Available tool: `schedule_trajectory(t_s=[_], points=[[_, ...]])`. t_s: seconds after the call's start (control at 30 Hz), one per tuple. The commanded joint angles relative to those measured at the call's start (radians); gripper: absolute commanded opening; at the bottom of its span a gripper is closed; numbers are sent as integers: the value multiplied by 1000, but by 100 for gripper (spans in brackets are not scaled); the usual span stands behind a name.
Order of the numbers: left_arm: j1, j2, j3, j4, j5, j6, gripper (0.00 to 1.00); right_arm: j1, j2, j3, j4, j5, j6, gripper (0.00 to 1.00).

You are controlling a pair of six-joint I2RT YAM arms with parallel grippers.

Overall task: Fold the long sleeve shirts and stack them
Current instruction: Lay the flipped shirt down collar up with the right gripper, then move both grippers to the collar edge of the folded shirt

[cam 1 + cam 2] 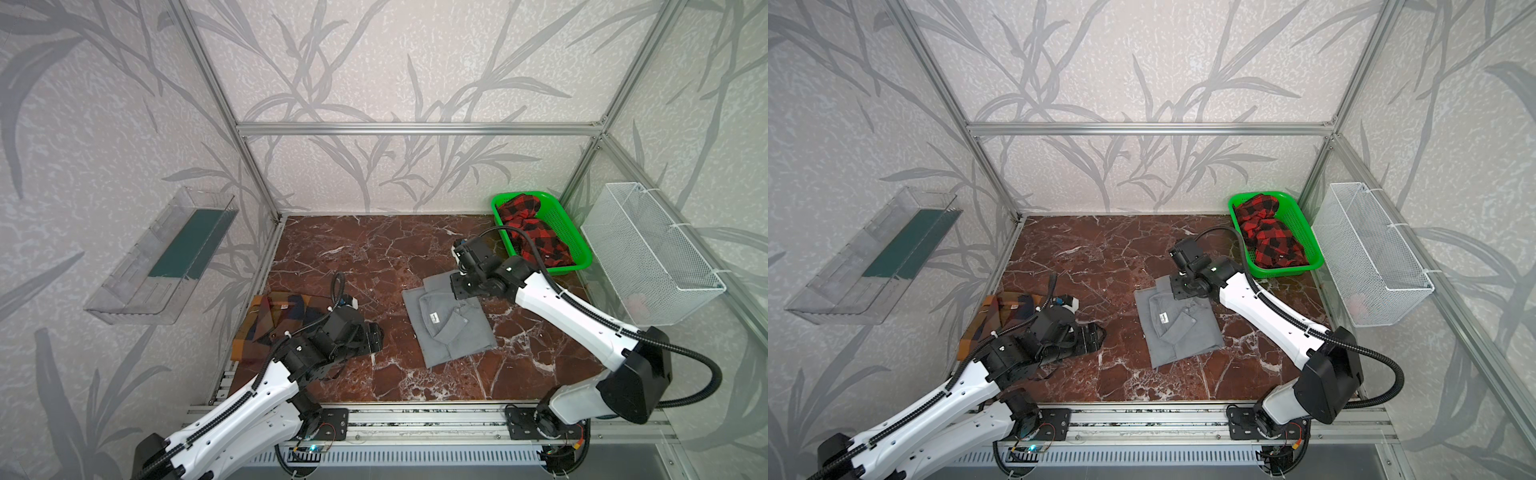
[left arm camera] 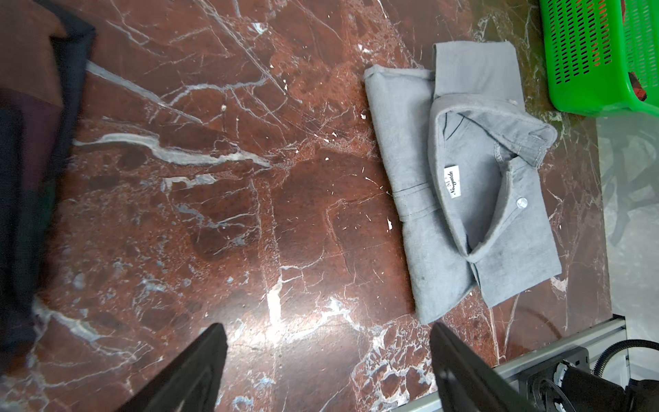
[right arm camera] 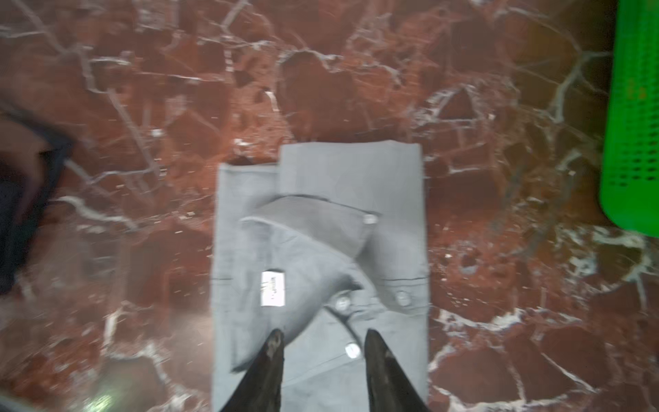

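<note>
Grey shirt with right gripper, fingers released, over its 1 o'clock corner; left gripper spread empty, checked shirt at its 9 o'clock

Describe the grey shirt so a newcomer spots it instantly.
On the marble table, find the green basket at the far right corner. In front of it lies the grey shirt, folded, collar up. It is plain; the orange shirt and basket's red cloth are checked.

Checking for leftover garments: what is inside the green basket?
A crumpled red-and-black checked garment lies in the green basket. Whether anything lies beneath it cannot be seen: the cloth hides most of the basket's bottom.
</note>
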Motion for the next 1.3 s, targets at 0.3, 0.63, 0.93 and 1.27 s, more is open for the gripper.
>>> schedule_trajectory(t_s=[0.3,0.63,0.93,1.27], points=[[1,273,-25,469,190,-16,91,-72,102,-153,222,-140,-73,43],[-34,630,132,628,257,-31,91,-115,90,-220,276,-166,-76,50],[-97,821,247,676,252,-49,74,-139,72,-237,294,-199,-90,50],[-101,890,246,697,233,-65,64,-145,88,-235,308,-270,-101,50]])
